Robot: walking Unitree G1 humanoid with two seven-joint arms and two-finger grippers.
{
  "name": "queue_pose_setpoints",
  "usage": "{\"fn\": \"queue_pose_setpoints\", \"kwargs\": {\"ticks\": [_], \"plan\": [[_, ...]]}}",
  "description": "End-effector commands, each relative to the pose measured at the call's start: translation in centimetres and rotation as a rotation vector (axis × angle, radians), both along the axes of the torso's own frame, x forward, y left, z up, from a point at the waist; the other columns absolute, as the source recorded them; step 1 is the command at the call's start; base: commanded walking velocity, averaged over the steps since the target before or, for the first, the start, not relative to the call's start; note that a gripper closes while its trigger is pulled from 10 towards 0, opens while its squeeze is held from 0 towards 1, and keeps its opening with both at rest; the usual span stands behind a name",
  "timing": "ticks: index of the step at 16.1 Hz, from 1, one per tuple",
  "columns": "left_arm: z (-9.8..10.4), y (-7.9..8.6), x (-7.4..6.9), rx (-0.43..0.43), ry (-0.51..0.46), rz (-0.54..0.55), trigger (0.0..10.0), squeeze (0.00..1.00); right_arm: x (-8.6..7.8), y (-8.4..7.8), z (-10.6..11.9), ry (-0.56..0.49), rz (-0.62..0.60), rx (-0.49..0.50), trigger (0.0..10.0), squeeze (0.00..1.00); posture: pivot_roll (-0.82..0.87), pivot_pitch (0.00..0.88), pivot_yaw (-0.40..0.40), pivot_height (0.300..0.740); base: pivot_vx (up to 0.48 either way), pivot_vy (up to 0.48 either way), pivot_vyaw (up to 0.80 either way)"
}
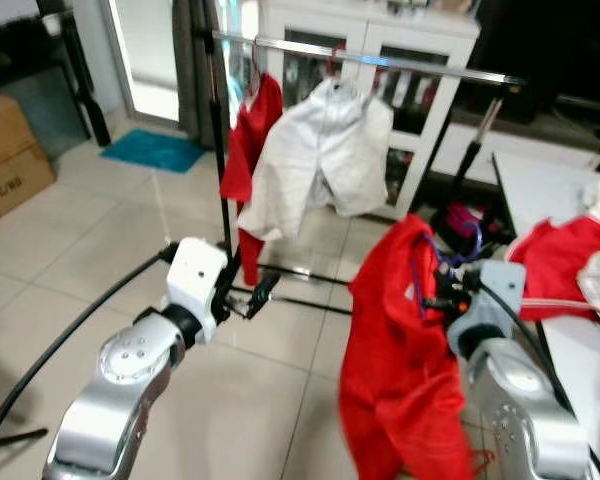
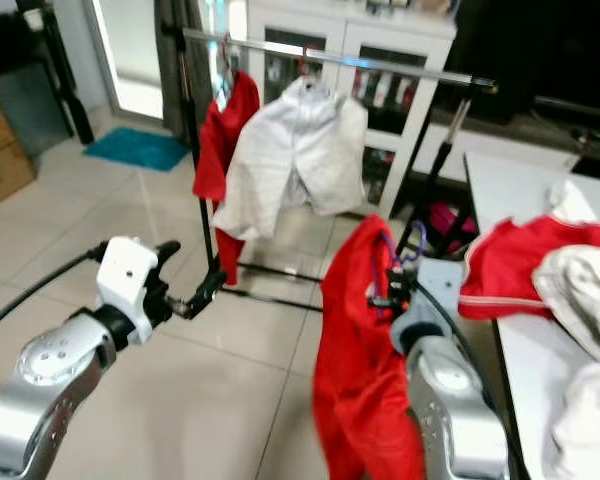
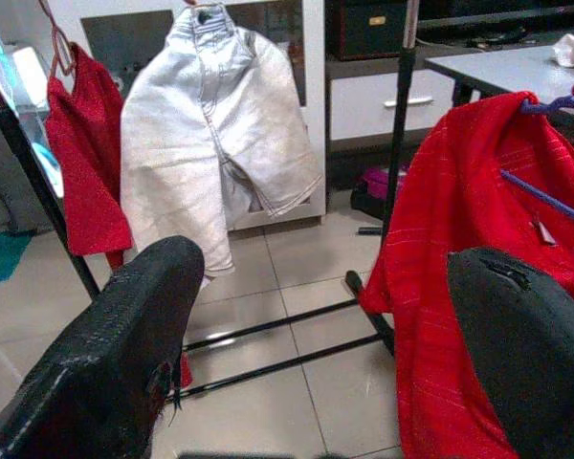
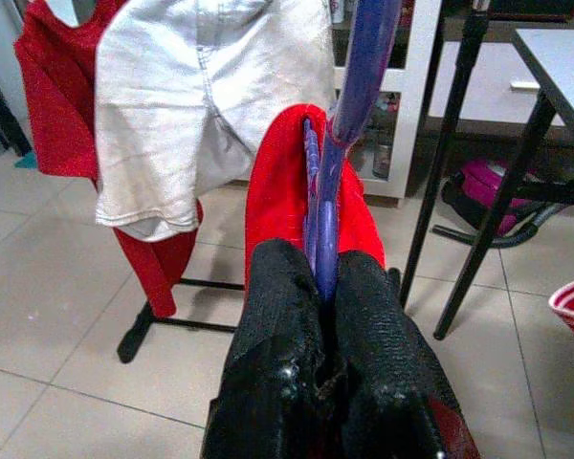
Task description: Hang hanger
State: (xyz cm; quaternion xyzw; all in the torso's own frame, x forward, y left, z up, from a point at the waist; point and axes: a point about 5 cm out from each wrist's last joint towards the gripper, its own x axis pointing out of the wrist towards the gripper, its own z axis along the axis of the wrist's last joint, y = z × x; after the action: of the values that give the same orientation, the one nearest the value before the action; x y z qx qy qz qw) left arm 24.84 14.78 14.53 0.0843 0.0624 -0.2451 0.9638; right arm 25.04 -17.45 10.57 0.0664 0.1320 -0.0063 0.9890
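While the rack (image 1: pixel 365 60) stands ahead on the tiled floor with white shorts (image 1: pixel 325 160) and a red garment (image 1: pixel 252 140) hung on its bar, a table (image 1: pixel 540 190) at the robot's right bears more clothes. Below the bar, a red shirt (image 1: pixel 400 350) hangs on the hanger (image 4: pixel 330 163), which the right gripper (image 4: pixel 327 287) clamps tight. Left of it, the left gripper (image 1: pixel 262 292) hovers empty, fingers (image 3: pixel 124 335) spread
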Motion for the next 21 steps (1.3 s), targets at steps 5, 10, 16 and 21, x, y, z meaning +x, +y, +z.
{"fn": "queue_pose_setpoints", "kwargs": {"ticks": [5,10,16,21], "plan": [[0.1,-0.1,0.1,-0.004,0.004,-0.007,10.0,0.00,0.5,-0.1,1.0,-0.044,0.003,-0.007,0.0,0.00,-0.08,0.000,-0.075,0.740,0.000,0.377,0.00],[0.2,0.1,0.3,0.041,-0.009,-0.003,10.0,0.00,0.8,0.3,1.1,-0.054,0.028,-0.003,0.0,0.00,-0.08,0.000,-0.077,0.740,0.000,0.227,0.00],[0.3,0.5,0.8,0.023,-0.020,0.045,10.0,0.00,1.1,0.9,1.6,-0.083,0.140,0.003,0.0,0.00,-0.08,0.000,-0.080,0.740,0.000,-0.240,0.00],[1.3,1.4,2.5,-0.034,-0.040,0.091,10.0,1.00,1.8,2.2,3.5,-0.156,0.369,0.038,0.0,0.00,-0.09,0.000,-0.082,0.740,0.000,0.000,0.00]]}}
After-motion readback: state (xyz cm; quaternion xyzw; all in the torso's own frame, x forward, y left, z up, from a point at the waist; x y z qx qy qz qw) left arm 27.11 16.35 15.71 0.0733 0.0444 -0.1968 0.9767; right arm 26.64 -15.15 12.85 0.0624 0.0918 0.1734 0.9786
